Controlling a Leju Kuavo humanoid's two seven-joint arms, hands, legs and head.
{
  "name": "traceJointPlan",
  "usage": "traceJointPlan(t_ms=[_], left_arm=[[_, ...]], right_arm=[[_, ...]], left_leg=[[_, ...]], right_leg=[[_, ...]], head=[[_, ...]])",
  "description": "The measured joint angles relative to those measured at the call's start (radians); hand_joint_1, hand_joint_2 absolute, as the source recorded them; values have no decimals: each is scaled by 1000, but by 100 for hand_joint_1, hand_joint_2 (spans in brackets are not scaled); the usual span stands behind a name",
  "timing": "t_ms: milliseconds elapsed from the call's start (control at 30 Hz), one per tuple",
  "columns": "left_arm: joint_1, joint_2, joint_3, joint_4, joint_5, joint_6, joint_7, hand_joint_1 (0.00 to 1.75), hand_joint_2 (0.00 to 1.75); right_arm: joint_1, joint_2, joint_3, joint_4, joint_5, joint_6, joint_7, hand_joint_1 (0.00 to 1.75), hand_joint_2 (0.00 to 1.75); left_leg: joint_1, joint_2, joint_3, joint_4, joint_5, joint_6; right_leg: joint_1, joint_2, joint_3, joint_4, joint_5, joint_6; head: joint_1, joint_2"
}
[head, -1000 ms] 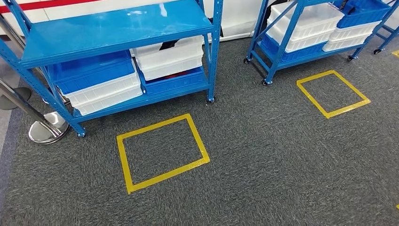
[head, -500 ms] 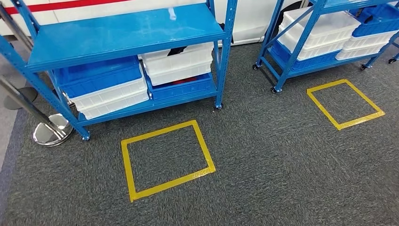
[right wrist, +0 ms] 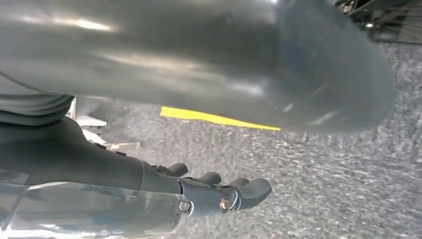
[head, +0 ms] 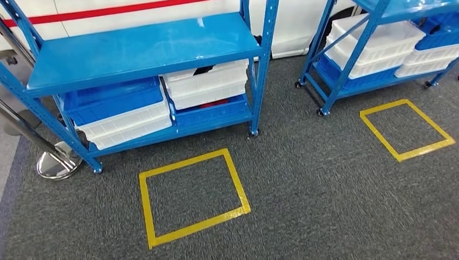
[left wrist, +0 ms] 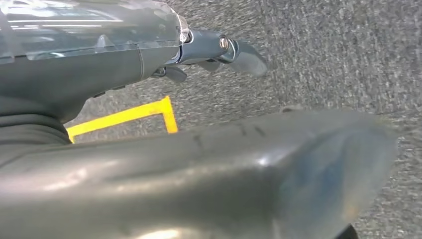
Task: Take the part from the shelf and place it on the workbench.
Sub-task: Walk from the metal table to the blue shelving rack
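A blue wheeled shelf (head: 141, 46) stands ahead on the left in the head view. Its lower level holds stacked white bins (head: 208, 84) and blue bins (head: 111, 97). Something dark (head: 203, 70) shows in the upper white bin and something red (head: 215, 103) in the blue bin under it; I cannot tell which is the part. My left hand (left wrist: 209, 47) hangs over the carpet, fingers apart, holding nothing. My right hand (right wrist: 219, 196) also hangs over the carpet with nothing in it.
A yellow taped square (head: 192, 197) marks the grey carpet in front of the shelf. A second blue shelf (head: 373, 49) with bins stands at the right, with another taped square (head: 406, 130) before it. A chrome post base (head: 54, 162) sits at the left.
The whole picture has shifted down and to the right, so the camera has moved. The shelves, bins and taped squares keep their places relative to each other.
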Motion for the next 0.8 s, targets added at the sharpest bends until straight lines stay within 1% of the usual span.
traceJointPlan(t_ms=[33,67,100,133,167,200,233,267,300,333,367,400,433,467,500,533,567,600,633,667,700,733,767,800], left_arm=[[-1,0,0,0,0,0,1,0,0],[-1,-1,0,0,0,0,2,0,0],[-3,-2,0,0,0,0,2,0,0],[-4,-3,-1,0,0,0,2,0,0],[-5,-3,-1,0,0,0,2,0,0],[-5,-3,-1,0,0,1,2,0,0],[-5,-3,-1,0,0,1,2,0,0],[-4,-3,-1,0,0,1,2,0,0],[-3,-3,-1,0,0,1,3,0,0],[-1,-4,-1,0,0,1,3,0,0],[0,-5,-1,0,0,1,3,0,0],[1,-6,-1,0,0,1,3,0,0],[1,-7,-1,0,0,0,3,0,0],[1,-8,-1,0,0,-1,3,0,0],[2,-9,-1,0,0,-2,3,0,0],[2,-9,-1,0,0,-2,3,0,0],[3,-8,-1,0,0,-3,3,0,0],[3,-7,-1,0,0,-3,3,0,0],[1,-6,-1,0,-1,-4,3,0,0],[-2,-5,-1,0,-1,-5,3,0,0],[-4,-5,-1,0,-1,-5,3,0,0],[-7,-5,-2,0,-2,-6,3,0,0],[-7,-6,-2,0,-2,-6,4,0,0],[-5,-6,-2,0,-2,-6,5,0,0]], right_arm=[[-1,0,0,0,6,3,2,0,0],[-3,-1,0,0,14,7,4,0,0],[-4,-1,1,0,23,10,6,0,0],[-5,-1,3,0,31,13,7,0,0],[-6,-1,4,0,36,16,9,0,0],[-6,-1,5,0,39,19,9,0,0],[-6,-1,6,0,40,21,10,0,0],[-6,-1,6,0,40,23,11,0,0],[-5,-1,7,0,41,24,12,0,0],[-3,-1,7,0,41,25,12,0,0],[0,-2,8,0,41,25,14,0,0],[4,-2,8,1,40,24,16,0,0],[7,-3,8,2,38,21,16,0,0],[8,-3,8,2,34,16,17,0,0],[7,-4,7,3,28,10,16,0,0],[4,-4,5,3,22,4,14,0,0],[2,-2,4,2,18,0,12,0,0],[2,-1,3,2,15,-2,10,0,0],[4,0,2,2,14,-4,8,0,0],[6,0,1,2,14,-5,7,0,0],[9,0,1,2,13,-6,6,0,0],[10,0,0,2,13,-6,5,0,0],[10,0,0,2,12,-6,4,0,0],[10,0,-1,2,11,-6,4,0,0]], left_leg=[[1,-5,10,-4,-6,6],[2,-10,21,-11,-6,13],[5,-16,32,-18,-8,19],[6,-20,43,-24,-12,24],[7,-25,52,-27,-17,28],[7,-30,61,-29,-24,31],[7,-38,70,-29,-32,32],[7,-47,81,-29,-41,32],[8,-58,94,-29,-51,31],[8,-70,108,-29,-62,30],[8,-81,123,-30,-73,27],[8,-90,136,-29,-84,25],[8,-98,146,-30,-94,22],[7,-106,151,-33,-103,17],[7,-110,157,-32,-108,12],[6,-114,161,-31,-108,6],[6,-113,163,-23,-105,0],[4,-99,156,5,-98,-5],[3,-79,135,49,-95,-10],[4,-56,101,107,-103,-16],[5,-34,59,171,-123,-21],[7,-23,18,222,-155,-25],[9,-17,-14,253,-188,-27],[11,-15,-33,256,-208,-29]], right_leg=[[0,-1,5,4,1,7],[-1,-2,4,20,5,13],[-2,-2,-7,51,11,18],[-3,-1,-33,97,7,22],[-5,0,-70,153,-7,26],[-7,2,-112,210,-34,30],[-8,2,-153,256,-66,34],[-10,2,-183,280,-93,37],[-11,3,-201,277,-103,38],[-11,5,-206,245,-89,38],[-11,14,-202,191,-48,36],[-10,30,-198,127,20,31],[-9,46,-194,75,76,27],[-6,58,-191,39,119,21],[-5,62,-189,21,142,15],[-4,58,-182,17,136,10],[-6,53,-170,11,135,5],[-8,48,-156,5,131,-1],[-10,41,-141,0,124,-6],[-11,35,-127,-3,116,-10],[-10,28,-115,-4,106,-13],[-10,23,-105,-5,95,-14],[-10,19,-93,-5,85,-14],[-10,17,-79,-5,73,-14]], head=[[0,0],[0,0],[0,0],[0,0],[0,0],[0,0],[0,0],[0,0],[0,0],[0,0],[0,0],[0,0],[0,0],[0,0],[0,0],[0,0],[0,0],[0,0],[0,0],[0,0],[0,0],[0,0],[0,0],[0,0]])
